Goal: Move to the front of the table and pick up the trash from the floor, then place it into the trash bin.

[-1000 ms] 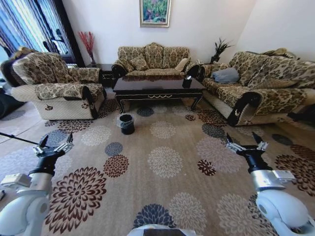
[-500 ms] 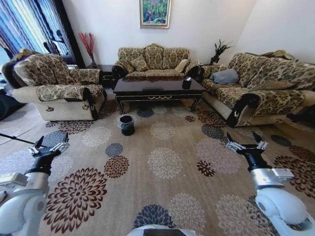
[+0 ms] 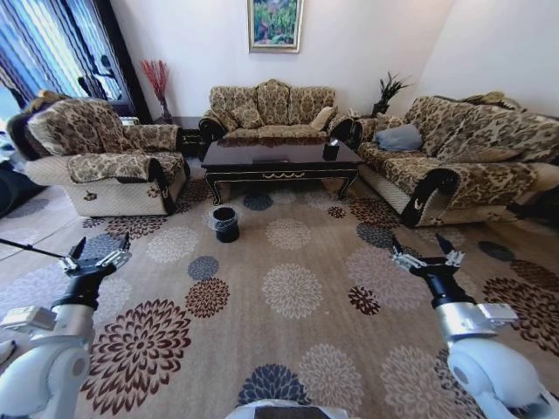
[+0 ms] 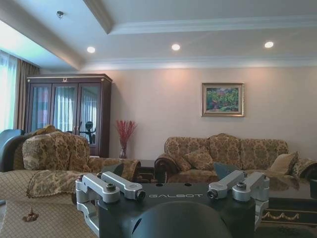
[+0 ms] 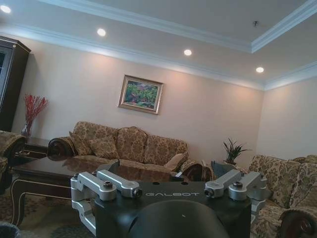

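I see the trash bin standing on the floor just in front of the table's left front corner, a clear liner puckered around its rim. The table sits beyond it, ringed by an armchair on my left, a sofa behind it and a second sofa on my right. A small dark box stands at the right end of the tabletop. I cannot pick out any trash on the patterned carpet from the head view. My left gripper is held out high over the carpet on the left side, well short of the bin, forearm stretched forward from the elbow and fingers spread apart, holding nothing. My right gripper mirrors it on the right, arm reaching forward at much the same height, fingers likewise spread and empty. Both wrists are angled so their cameras look level across the room: the left wrist view shows the left gripper before the far sofa and a framed picture, and the right wrist view shows the right gripper above the table.
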Available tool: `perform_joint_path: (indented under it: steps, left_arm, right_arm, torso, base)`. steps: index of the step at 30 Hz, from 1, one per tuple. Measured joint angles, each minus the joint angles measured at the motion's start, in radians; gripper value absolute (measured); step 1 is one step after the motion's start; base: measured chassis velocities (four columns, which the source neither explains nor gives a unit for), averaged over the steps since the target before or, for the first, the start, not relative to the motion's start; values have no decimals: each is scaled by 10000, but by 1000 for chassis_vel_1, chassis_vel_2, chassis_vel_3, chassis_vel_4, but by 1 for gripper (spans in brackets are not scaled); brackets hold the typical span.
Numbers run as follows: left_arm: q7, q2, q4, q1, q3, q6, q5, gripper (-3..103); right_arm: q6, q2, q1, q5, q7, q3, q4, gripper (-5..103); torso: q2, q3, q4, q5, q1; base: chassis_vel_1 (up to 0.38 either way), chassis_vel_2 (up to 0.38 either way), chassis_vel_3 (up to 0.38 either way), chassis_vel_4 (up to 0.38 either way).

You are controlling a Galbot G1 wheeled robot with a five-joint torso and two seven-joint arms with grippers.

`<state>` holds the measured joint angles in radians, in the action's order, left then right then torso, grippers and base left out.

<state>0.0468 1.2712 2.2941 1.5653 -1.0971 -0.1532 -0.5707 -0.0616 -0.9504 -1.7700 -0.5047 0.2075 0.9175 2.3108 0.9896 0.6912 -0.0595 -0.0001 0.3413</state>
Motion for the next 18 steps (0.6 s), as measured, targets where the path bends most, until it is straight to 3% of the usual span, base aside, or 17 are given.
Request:
perform_joint_path:
  steps: [18]
  left_arm:
    - [12,-129,230,211,-128,0,8,100]
  right_arm:
    - [-96,-127,29,135,-32,-215,-116,100]
  torso:
    - [866,486,0,1,378]
  base:
    - [0,0,0,0]
